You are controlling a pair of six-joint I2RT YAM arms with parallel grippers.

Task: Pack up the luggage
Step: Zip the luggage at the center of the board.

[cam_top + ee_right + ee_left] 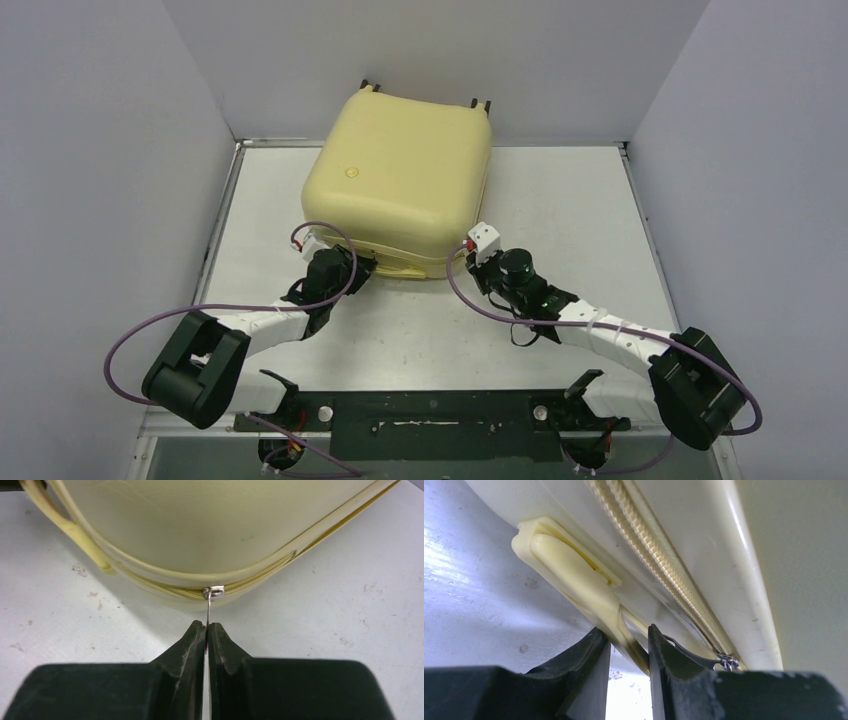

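Observation:
The luggage [400, 175], a pale yellow hard-shell suitcase, lies closed and flat at the back middle of the table. My left gripper [366, 266] is at its near left edge. In the left wrist view this gripper [626, 632] is shut on the suitcase's pale yellow carry handle [569, 570], which runs between the two fingers. A metal zipper pull [696, 656] lies just right of them, below the zipper teeth [659, 560]. My right gripper [471, 262] is at the near right corner. There it [207, 625] is shut on a thin metal zipper pull [208, 611] hanging from its slider [214, 592].
The white table [560, 200] is boxed in by grey walls on the left, back and right. Two small wheels [372, 88] stick out at the suitcase's far edge. A black mounting plate [430, 420] carries both arm bases at the near edge.

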